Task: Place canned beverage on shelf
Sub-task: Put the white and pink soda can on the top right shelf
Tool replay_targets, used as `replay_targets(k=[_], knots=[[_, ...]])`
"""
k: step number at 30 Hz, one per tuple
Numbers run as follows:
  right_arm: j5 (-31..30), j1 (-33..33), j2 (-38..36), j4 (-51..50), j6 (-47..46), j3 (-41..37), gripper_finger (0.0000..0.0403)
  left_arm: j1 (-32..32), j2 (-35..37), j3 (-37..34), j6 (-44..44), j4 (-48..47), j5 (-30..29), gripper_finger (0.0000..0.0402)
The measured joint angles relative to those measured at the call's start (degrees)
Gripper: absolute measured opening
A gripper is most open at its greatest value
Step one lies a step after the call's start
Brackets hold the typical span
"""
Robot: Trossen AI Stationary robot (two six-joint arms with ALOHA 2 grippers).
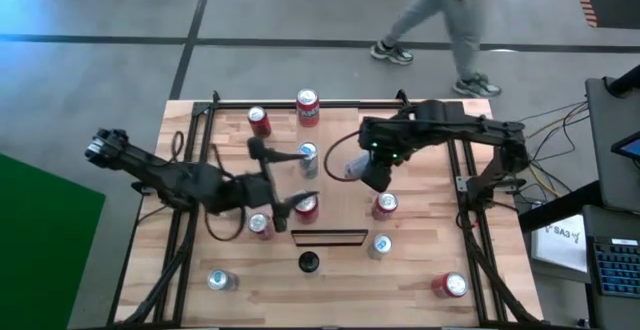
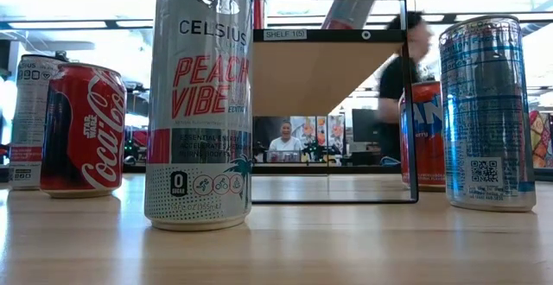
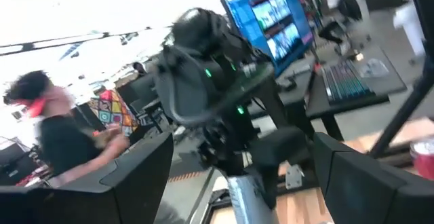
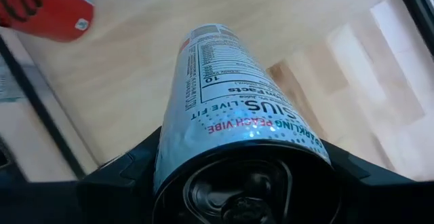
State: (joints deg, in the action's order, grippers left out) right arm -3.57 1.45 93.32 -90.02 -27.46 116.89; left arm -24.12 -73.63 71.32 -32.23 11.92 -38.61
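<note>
Right wrist view: can [image 4: 230,108], white Celsius Peach Vibe, is clenched in the right claw [image 4: 244,183], one dark finger on each side of its top end, and its bottom end points out over the shelf. High view: same can [image 1: 345,167] lies tilted in the right claw [image 1: 368,173] over mid-table, over the shelf's board, behind its front frame. It hangs clear of the table. The shelf shows from above as a smooth pale board running back from a dark front frame. Low view: shelf [image 2: 328,69] is a wood board in a dark frame, a red can on it partly visible.

Left claw [image 1: 290,178] is released, jaws wide, just left of the held can, between a silver can [image 1: 307,157] and a red can [image 1: 305,207]. Left wrist view: its fingers [image 3: 129,176] are spread far apart and the right arm [image 3: 210,75] faces it.

More cans stand scattered on the table [image 1: 420,270]: back red can [image 1: 308,108], front silver can [image 1: 220,280], front red can [image 1: 450,286]. A black-topped Celsius can stands just in front of the shelf. Low view: second Celsius can [image 2: 200,104] and Coca-Cola can [image 2: 84,129] stand upright close to the camera.

A person [image 1: 440,10] is on the floor beyond the table.
</note>
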Motion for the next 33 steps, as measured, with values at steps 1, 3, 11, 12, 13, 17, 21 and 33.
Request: replay_targets(k=[1,3,11,12,13,17,21,33], knots=[[0.15,0.39,0.49,0.00,0.48,0.08,0.0237,-0.06,1.14,-1.32,-0.11,1.75,0.02,0.0316],[0.79,1.10,1.13,0.00,1.15,0.10,0.0237,-0.07,3.32,-3.72,-0.30,3.84,0.04,0.0316],[0.73,2.70,2.49,0.00,2.00,0.10,0.0237,-0.07,9.22,-9.74,-0.67,9.40,0.16,0.0316],[0.76,2.75,2.51,0.00,2.08,0.10,0.0237,-0.07,9.62,-10.10,-0.68,9.28,0.15,0.0316],[0.74,2.89,2.51,0.01,2.17,0.10,0.0237,-0.07,9.75,-10.24,-0.68,9.10,0.15,0.0316],[0.70,3.25,2.51,-0.02,2.20,0.10,0.0237,-0.07,9.77,-10.31,-1.06,9.10,0.25,0.0316],[0.62,3.48,2.51,0.00,2.62,0.10,0.0237,-0.07,9.69,-10.31,-1.27,9.20,0.26,0.0316],[0.58,3.59,2.51,0.52,3.56,0.10,0.0237,-0.07,9.64,-10.31,-1.77,10.03,0.28,0.0316]])
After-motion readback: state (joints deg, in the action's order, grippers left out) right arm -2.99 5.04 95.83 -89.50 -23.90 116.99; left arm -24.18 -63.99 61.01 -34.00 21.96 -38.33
